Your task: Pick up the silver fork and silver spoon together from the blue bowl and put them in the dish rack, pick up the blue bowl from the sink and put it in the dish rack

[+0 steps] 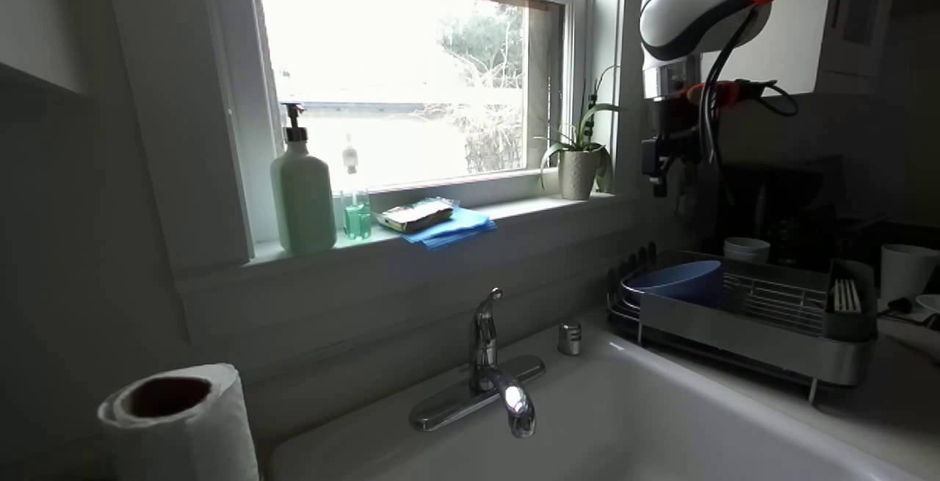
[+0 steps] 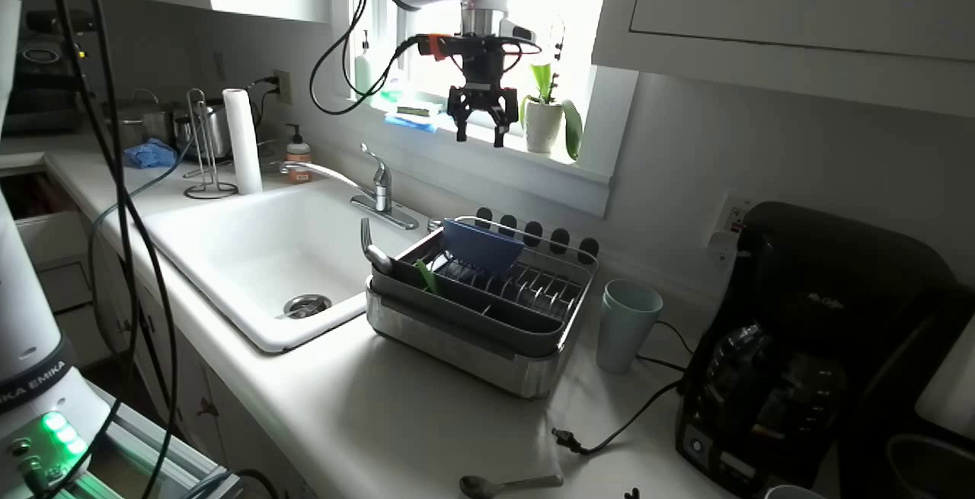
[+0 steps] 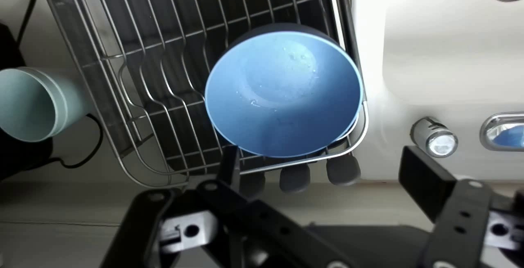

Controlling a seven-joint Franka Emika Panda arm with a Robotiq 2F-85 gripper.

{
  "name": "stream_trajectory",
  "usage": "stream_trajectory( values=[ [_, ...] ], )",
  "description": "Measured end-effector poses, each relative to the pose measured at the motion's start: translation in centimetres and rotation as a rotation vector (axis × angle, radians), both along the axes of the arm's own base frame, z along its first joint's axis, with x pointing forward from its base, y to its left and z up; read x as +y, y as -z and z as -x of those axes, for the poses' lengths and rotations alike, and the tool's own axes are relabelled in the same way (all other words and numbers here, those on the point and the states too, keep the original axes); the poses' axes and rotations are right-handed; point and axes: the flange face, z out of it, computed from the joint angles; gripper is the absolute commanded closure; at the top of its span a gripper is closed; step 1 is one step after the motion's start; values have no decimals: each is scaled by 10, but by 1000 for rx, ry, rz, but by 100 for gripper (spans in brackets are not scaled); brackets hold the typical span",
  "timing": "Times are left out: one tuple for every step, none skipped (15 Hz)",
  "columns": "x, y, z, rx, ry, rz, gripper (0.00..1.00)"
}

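the gripper hangs in the air well above the dish rack, at twelve o'clock from it in an exterior view. its fingers point down and stand wide apart, with a clear gap between them; it has hold of nothing. the blue bowl lies in the rack, towards twelve o'clock from the rack's middle, tilted, with its outer side showing there. in the wrist view its mouth faces the lens, a few small specks inside, and the rack's rounded wire corner runs just beside it at four o'clock.

in an exterior view a silver fork and a silver spoon stand side by side, heads up, in the rack's grey utensil holder, at ten o'clock from the middle. the sink lies between nine and ten o'clock, its faucet between ten and eleven. a pale cup stands just beside the rack at three o'clock, with a black coffee maker farther out that way. a second spoon lies on the counter at six o'clock.
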Motion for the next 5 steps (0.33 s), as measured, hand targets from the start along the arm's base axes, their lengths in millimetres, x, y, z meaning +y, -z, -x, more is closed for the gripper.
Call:
stream_trajectory(
  values=[
    [-2, -7, 9, -3, 15, -3, 0],
    [-3, -13, 17, -5, 31, -6, 0],
    [-5, -18, 25, -5, 48, -9, 0],
    [-5, -22, 31, -4, 63, -13, 0],
    [-5, -25, 36, -1, 76, -16, 0]
  ],
)
